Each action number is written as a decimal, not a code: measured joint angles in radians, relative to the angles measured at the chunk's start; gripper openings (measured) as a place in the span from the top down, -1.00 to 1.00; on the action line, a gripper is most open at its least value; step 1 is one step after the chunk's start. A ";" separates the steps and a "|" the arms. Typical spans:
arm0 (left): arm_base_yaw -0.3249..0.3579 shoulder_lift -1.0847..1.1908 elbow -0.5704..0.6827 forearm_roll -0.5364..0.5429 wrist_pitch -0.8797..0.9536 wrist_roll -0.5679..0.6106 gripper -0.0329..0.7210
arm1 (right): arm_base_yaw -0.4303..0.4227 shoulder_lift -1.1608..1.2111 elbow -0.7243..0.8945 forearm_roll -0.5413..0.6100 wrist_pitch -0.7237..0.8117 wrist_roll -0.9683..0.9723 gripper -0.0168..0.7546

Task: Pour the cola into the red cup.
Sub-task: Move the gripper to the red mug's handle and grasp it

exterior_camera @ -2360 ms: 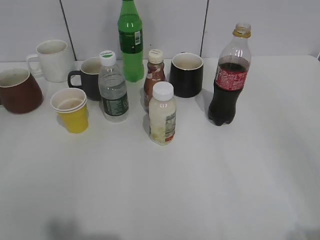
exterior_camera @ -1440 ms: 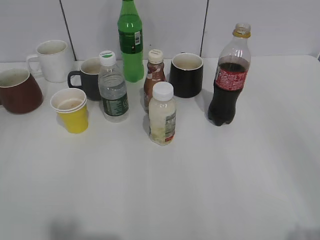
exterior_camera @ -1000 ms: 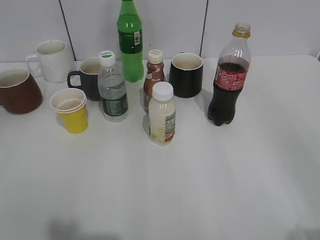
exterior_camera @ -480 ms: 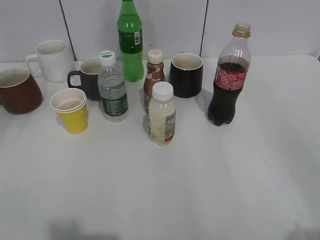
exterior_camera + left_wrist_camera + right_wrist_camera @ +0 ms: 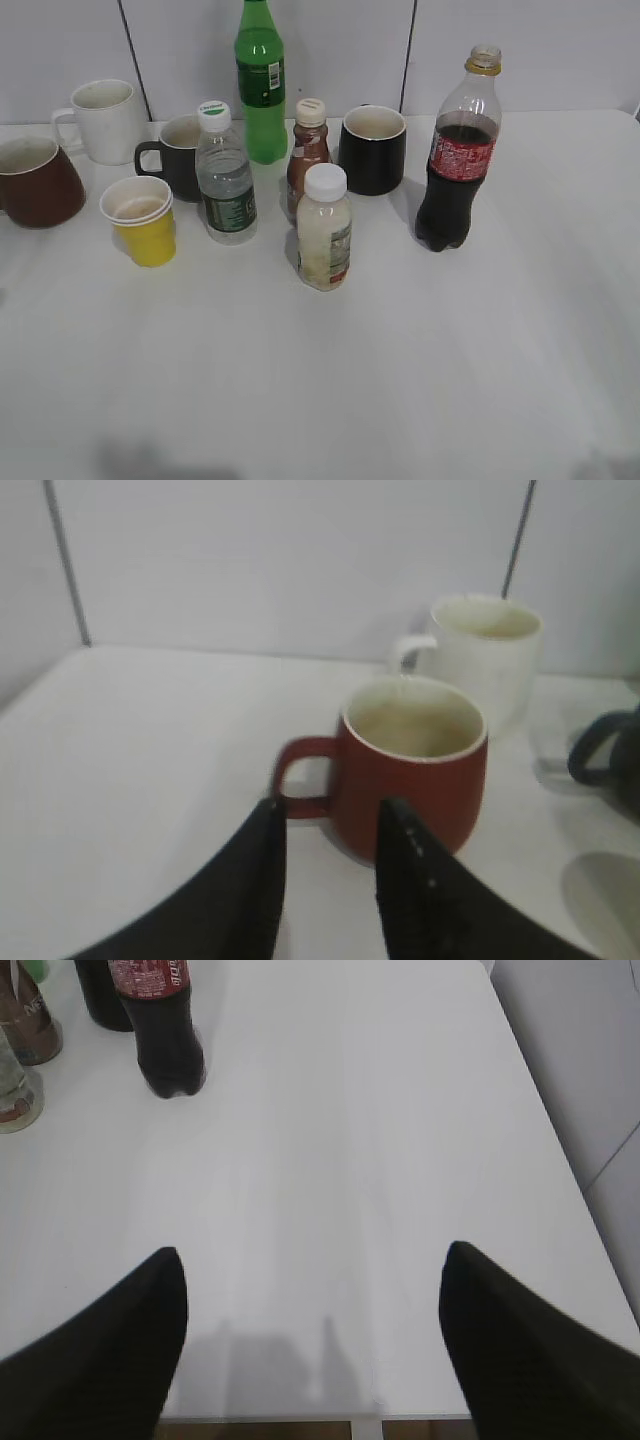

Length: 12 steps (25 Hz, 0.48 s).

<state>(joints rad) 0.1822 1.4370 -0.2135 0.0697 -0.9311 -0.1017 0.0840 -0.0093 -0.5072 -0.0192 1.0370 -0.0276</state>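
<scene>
Right gripper (image 5: 312, 1310): near right edge of table (image 5: 400, 380), fingers spread wide apart, nothing between; not seen in ext. view.
Left gripper (image 5: 328, 825): fingers a little apart, nothing clamped, tips low just near side of red cup's handle; contact can't tell.
Cream-cap pale bottle (image 5: 325, 228): nearest item, centre.
Yellow paper cup (image 5: 143, 220): left of centre, upright.
Water bottle (image 5: 225, 174): between yellow cup & brown bottle (image 5: 307, 155).
Red cup (image 5: 36, 182) (image 5: 412, 765): far left edge, upright, looks empty, cream inside.
Cola (image 5: 456, 160) (image 5: 160, 1015): right of group, upright, capped, well apart from red cup.
Black mug (image 5: 373, 149): far centre.
Dark mug (image 5: 176, 155): behind water bottle.
White mug (image 5: 102, 120) (image 5: 482, 650): far left, behind red cup.
Green bottle (image 5: 261, 82): farthest, by wall.
</scene>
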 joint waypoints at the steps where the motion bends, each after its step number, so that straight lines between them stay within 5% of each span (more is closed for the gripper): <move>1: 0.000 0.089 -0.014 0.020 -0.052 -0.005 0.27 | 0.000 0.000 0.000 0.000 0.000 0.000 -0.57; 6: 0.015 0.385 -0.129 0.083 -0.244 -0.010 0.18 | 0.000 0.000 0.000 0.000 0.000 0.000 -0.57; 12: 0.120 0.559 -0.264 0.145 -0.269 -0.010 -0.03 | 0.000 0.000 0.000 0.000 0.000 0.000 -0.57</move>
<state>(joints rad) 0.3022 1.9960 -0.4774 0.2144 -1.1997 -0.1117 0.0840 -0.0093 -0.5072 -0.0192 1.0370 -0.0276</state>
